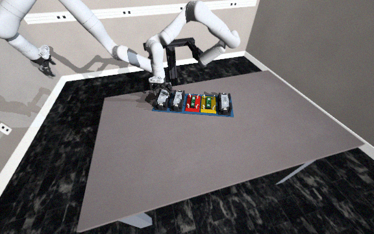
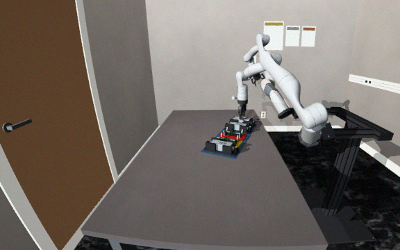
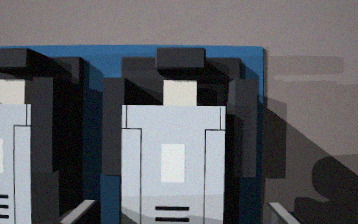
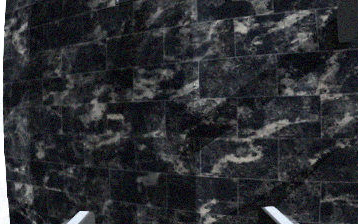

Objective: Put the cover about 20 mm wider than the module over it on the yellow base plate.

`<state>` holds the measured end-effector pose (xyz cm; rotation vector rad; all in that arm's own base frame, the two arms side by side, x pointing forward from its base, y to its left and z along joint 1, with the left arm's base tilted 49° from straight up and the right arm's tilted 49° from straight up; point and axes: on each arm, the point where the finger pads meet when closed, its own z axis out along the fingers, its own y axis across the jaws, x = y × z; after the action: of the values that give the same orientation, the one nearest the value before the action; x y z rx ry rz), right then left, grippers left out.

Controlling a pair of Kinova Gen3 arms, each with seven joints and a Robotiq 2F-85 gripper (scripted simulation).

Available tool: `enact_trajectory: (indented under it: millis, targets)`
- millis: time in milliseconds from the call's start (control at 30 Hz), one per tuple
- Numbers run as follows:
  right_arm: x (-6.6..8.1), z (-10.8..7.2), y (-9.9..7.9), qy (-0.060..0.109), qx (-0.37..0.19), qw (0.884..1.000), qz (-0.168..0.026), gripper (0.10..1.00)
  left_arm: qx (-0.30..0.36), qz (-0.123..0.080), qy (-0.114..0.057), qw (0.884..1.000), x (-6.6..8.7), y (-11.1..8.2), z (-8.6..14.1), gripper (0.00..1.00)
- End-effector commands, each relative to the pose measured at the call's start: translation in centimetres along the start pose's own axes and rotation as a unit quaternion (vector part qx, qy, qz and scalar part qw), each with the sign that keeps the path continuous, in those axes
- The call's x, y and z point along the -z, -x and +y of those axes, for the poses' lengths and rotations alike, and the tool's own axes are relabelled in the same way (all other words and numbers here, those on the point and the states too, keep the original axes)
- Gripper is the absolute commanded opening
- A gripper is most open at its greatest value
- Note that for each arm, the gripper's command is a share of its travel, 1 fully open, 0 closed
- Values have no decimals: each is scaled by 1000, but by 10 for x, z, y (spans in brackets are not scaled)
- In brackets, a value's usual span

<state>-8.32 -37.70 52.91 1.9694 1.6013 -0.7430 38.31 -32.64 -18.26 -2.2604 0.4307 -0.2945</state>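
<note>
Three grey covers sit in black holders: an end cover [image 1: 162, 100] [image 3: 150, 165], a second cover [image 1: 177, 101] [image 3: 2, 120] beside it, and a third cover [image 1: 224, 102] [image 2: 222, 142] at the other end. A green module [image 1: 208, 103] sits on the yellow plate [image 1: 208, 110], between the red plate and the third cover. My left gripper [image 1: 162, 91] [image 3: 181, 214] is open above the end cover, with one fingertip on each side of it in the left wrist view. Contact cannot be seen. My right gripper [image 1: 47, 69] [image 4: 177, 215] is open and empty, high and far off the table.
A red plate [image 1: 191, 110] with another green module [image 1: 193, 101] lies between the second cover and the yellow plate. White posts stand around both modules. Everything stands on a blue base board [image 1: 182, 112] near one long edge of the grey table [image 1: 187, 156].
</note>
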Motion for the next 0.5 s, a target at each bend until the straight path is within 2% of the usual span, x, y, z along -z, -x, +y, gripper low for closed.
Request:
enact_trajectory:
  millis: [0,467]
  targets:
    - [0,0,0,0,0,1000,-1,999,-1,1,0,1000,-2,0,-2,999]
    - [0,0,0,0,0,1000,-1,999,0,1,0,1000,-4,0,-1,999]
